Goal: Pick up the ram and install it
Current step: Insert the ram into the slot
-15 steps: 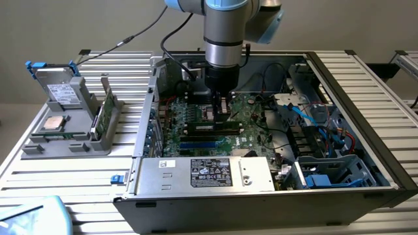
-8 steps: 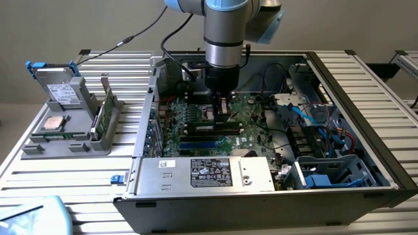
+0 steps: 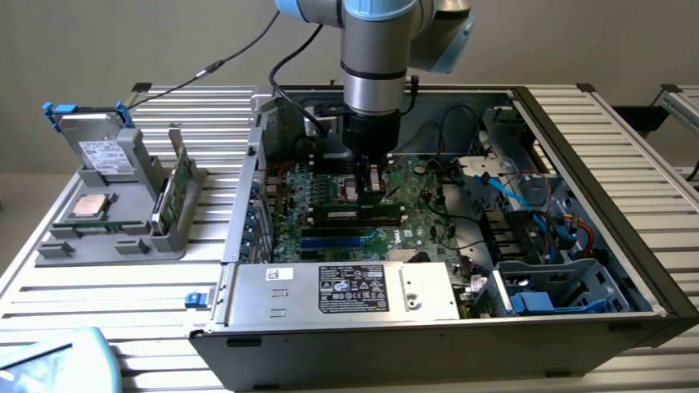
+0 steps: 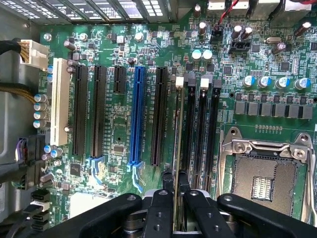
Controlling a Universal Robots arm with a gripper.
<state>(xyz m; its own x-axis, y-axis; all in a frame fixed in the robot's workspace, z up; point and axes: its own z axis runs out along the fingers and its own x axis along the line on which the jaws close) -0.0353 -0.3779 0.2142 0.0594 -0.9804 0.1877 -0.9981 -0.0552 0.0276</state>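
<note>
The ram [image 4: 176, 129] shows edge-on as a thin line running both ways from my fingertips, which pinch it near its middle. My gripper [image 4: 174, 184] is shut on it, its black fingers [image 4: 158, 208] close together. The stick lies along the first of the black memory slots [image 4: 190, 129], beside the white latch [image 4: 179, 82]; I cannot tell whether it is seated. In the exterior view the gripper [image 3: 372, 187] reaches straight down into the open computer case, with the dark ram [image 3: 355, 215] under it on the green motherboard [image 3: 421, 237].
An empty processor socket [image 4: 265, 181] sits beside the memory slots. Blue [image 4: 137, 114] and black expansion slots lie on the other side. A silver power supply [image 3: 349, 288] fills the case front. On the exterior view's left, a grey fixture [image 3: 110, 237] holds a drive, a chip and a green card [image 3: 180, 188].
</note>
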